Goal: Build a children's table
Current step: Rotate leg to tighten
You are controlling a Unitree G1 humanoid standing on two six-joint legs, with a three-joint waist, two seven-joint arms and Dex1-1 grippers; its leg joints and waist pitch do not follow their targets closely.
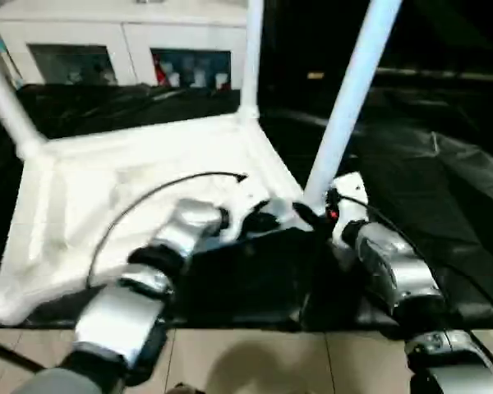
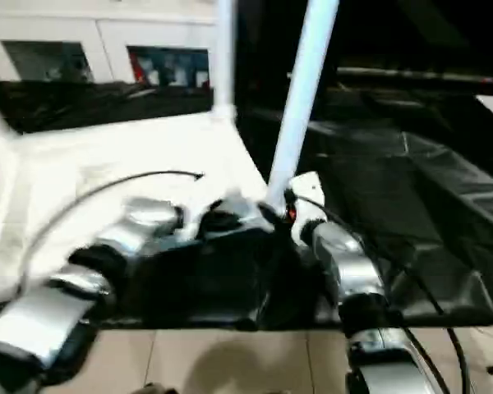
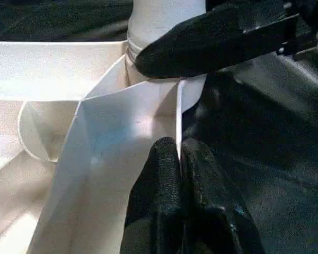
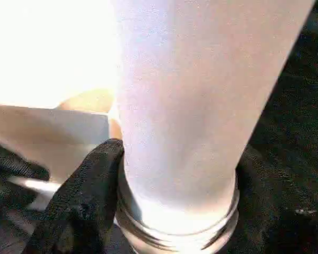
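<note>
- The children's table point(image 1: 140, 197) lies upside down on a black-covered surface point(image 1: 444, 189), its white tabletop just ahead of both hands, with legs standing up from its corner sockets.
- The nearest leg point(image 1: 351, 94) rises from the near corner socket point(image 3: 148, 58), directly between the two hands.
- The left hand point(image 3: 178, 174) is pinched shut on the thin raised rim point(image 3: 177, 114) of the tabletop, just beside that socket.
- The right hand point(image 4: 175, 196) wraps the base of the leg right above its threaded collar; one finger point(image 4: 87, 196) lies against the leg's side, the jaws standing wide around it.
- Handling, as a judgement: the plastic looks stiff, light and smooth, so the tabletop may slide or lift unless the rim is held down.
- The tapered leg looks slippery; low down, near the collar, seems the best hold, where it is thickest and leverage on the socket is least.
- A white cabinet point(image 1: 123, 41) stands well beyond the hands.
</note>
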